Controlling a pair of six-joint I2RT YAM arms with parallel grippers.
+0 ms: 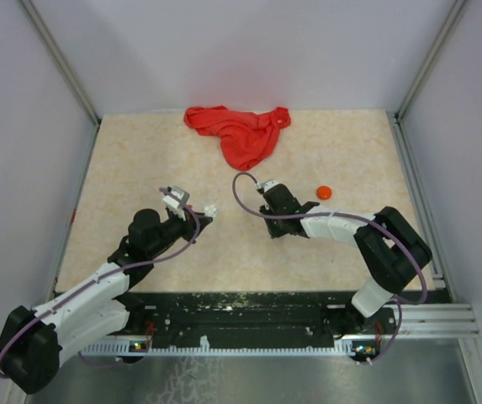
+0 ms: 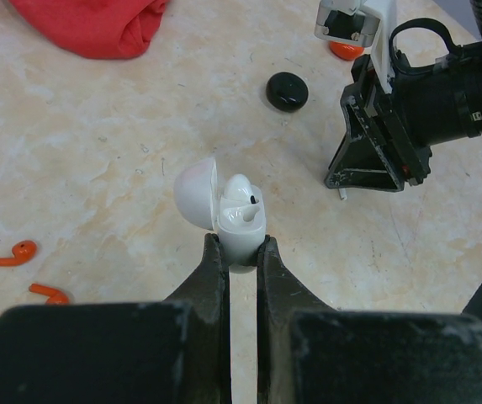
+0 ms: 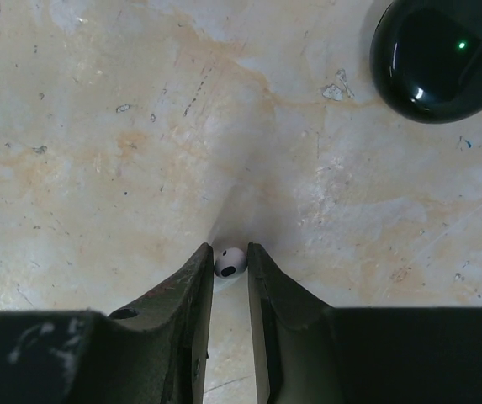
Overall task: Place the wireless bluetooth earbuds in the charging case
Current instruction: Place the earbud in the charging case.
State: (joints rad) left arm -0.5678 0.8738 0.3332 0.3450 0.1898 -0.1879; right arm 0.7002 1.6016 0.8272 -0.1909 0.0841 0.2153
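Observation:
My left gripper (image 2: 241,252) is shut on the base of an open white charging case (image 2: 242,234) and holds it upright, its lid (image 2: 196,192) swung back to the left. One white earbud (image 2: 239,190) sits in the case. My right gripper (image 3: 230,268) is shut on the other white earbud (image 3: 230,261), pinched at its fingertips just above the table. In the top view the left gripper (image 1: 205,213) with the case (image 1: 211,209) is left of the right gripper (image 1: 272,231). Two orange earbuds (image 2: 13,252) (image 2: 49,293) lie loose on the table at the left.
A closed black case (image 3: 440,55) with a green light lies just beyond the right gripper and also shows in the left wrist view (image 2: 287,91). A closed orange case (image 1: 325,192) lies to the right. A red cloth (image 1: 236,130) lies at the back.

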